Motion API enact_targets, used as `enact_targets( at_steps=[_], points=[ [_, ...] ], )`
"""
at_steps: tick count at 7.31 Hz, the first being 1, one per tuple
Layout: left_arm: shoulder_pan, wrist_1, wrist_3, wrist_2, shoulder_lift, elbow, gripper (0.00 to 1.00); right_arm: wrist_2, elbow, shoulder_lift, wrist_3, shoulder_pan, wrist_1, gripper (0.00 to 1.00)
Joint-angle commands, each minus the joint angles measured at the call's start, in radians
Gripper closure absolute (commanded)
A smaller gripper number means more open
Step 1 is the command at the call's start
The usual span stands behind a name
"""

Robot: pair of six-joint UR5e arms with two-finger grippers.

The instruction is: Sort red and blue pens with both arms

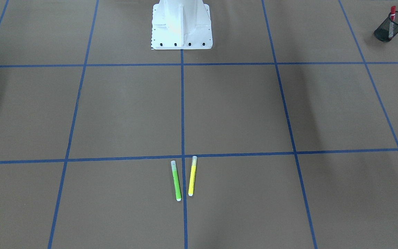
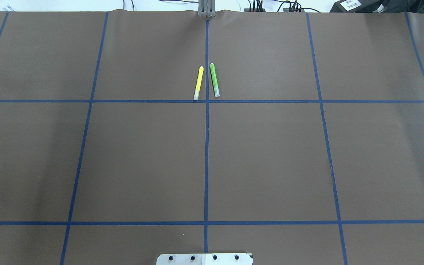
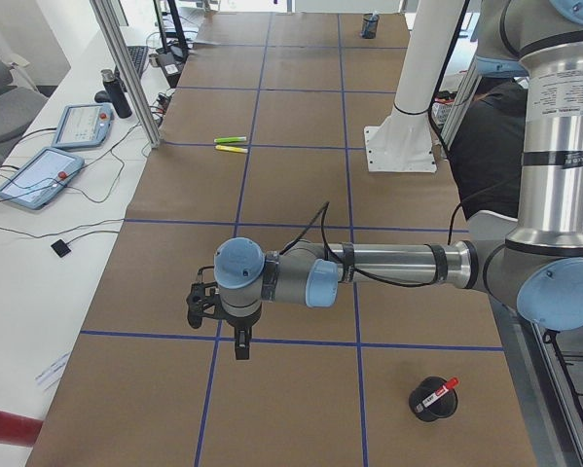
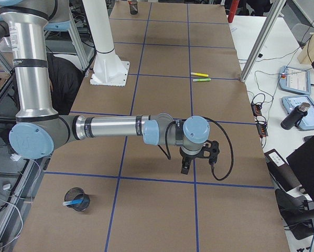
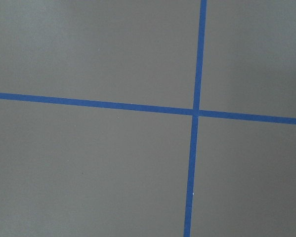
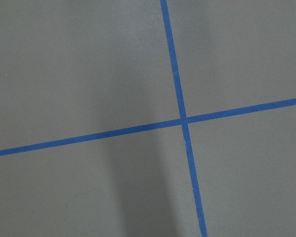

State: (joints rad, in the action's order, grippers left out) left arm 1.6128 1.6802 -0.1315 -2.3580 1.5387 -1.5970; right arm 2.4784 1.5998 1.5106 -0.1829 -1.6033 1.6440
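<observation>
The red pen (image 1: 392, 13) stands cap-up in the black mesh cup (image 1: 381, 34) at the robot's left end of the table (image 1: 240, 110); the blue pen (image 4: 74, 201) leans inside a second mesh cup (image 4: 86, 206) at the right end. Both of the task's pens look sorted, and the step in hand is probably a clean retreat.

The left arm (image 3: 388, 265) stretches level over the paper, with the left gripper (image 3: 240, 348) pointing down, off the surface and well apart from its cup; the right arm (image 4: 109, 127) mirrors it, with the right gripper (image 4: 185, 168) hanging over a crossing of blue tape (image 6: 180, 121). Whether either gripper is parted or closed I cannot tell; they show only from the side, and the wrist cameras see nothing but paper and tape. No pen shows at either one.

To finish well, each arm should rise first and only then swing home; a low sweep could clip a light mesh cup and spill its pen. The green marker (image 1: 176, 180) and yellow marker (image 1: 192, 175) lie side by side either side of the centre line on the far side; they are no part of the sort — leave them untouched.
</observation>
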Motion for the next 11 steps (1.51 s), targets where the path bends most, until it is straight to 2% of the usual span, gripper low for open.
enact_targets(
  at_steps=[1,5,7,11],
  points=[
    [-0.001,0.001,-0.002,-0.001,0.000,-0.004,0.00,-0.007,-0.008,0.000,0.002,0.006,-0.001,0.00],
    [-0.001,0.001,-0.002,-0.001,0.000,-0.008,0.00,-0.032,-0.017,-0.001,0.014,0.042,-0.004,0.00],
    [-0.001,0.001,-0.002,-0.001,0.000,-0.008,0.00,-0.103,-0.020,0.002,0.013,0.068,-0.003,0.00],
    [-0.001,0.001,-0.002,-0.001,0.000,-0.006,0.00,-0.102,-0.023,0.002,0.010,0.066,-0.003,0.00]
  ],
)
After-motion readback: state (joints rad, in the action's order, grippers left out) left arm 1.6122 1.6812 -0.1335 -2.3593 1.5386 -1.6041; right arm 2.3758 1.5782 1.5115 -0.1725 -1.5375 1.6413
